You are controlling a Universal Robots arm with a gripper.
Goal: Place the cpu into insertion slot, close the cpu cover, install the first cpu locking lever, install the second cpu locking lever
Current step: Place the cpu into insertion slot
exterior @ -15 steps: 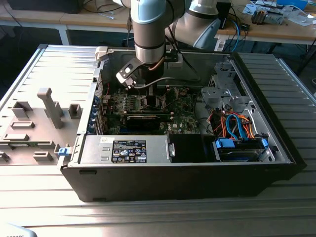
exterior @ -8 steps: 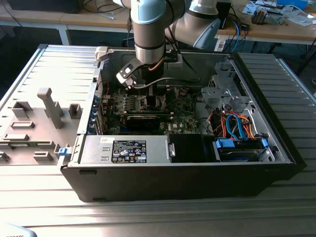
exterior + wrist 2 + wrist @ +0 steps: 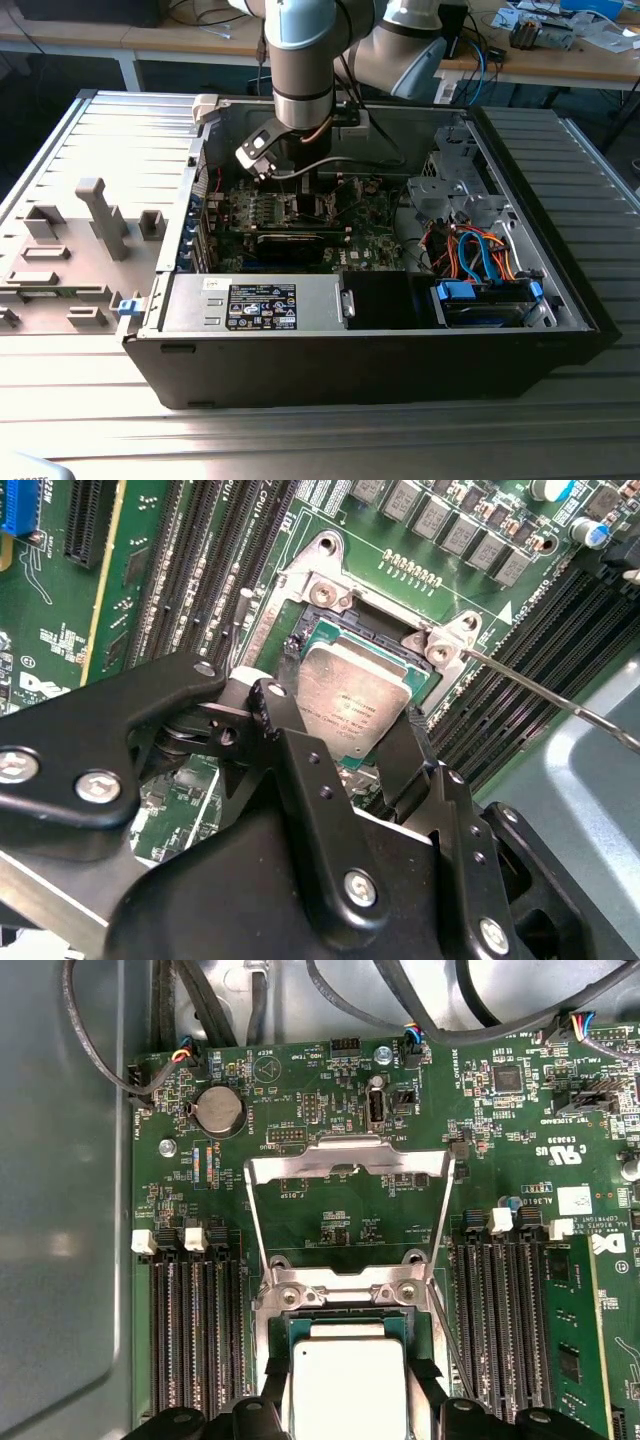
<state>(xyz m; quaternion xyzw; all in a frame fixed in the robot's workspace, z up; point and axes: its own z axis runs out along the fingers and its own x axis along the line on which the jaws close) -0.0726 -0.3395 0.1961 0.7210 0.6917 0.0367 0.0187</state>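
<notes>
A ribbed grey metal table (image 3: 100,130) carries a black desktop computer case (image 3: 380,365) lying with its side open; in the exterior view a silver and pale blue robot arm (image 3: 300,60) reaches straight down into the case, towards the exterior view's left half; beneath it lies the green motherboard (image 3: 330,1220), crossed by black cables along its far edge and lined with rows of black memory slots on both sides of the socket.

The cpu cover (image 3: 345,1155), a thin silvery metal frame plate with a square opening, stands swung back on its hinge, clear of the socket, so the socket is uncovered; the black gripper (image 3: 345,725) is narrowed to the width of the chip, its fingers (image 3: 270,700) pressed against two opposite edges of it.

The cpu (image 3: 345,1390), a small flat square chip with a pale silvery metal top on a green base, sits between those fingers directly over the socket frame in both wrist views; whether it is fully seated I cannot tell; a thin silvery wire locking lever (image 3: 545,692) runs out from the socket corner, not latched down.
</notes>
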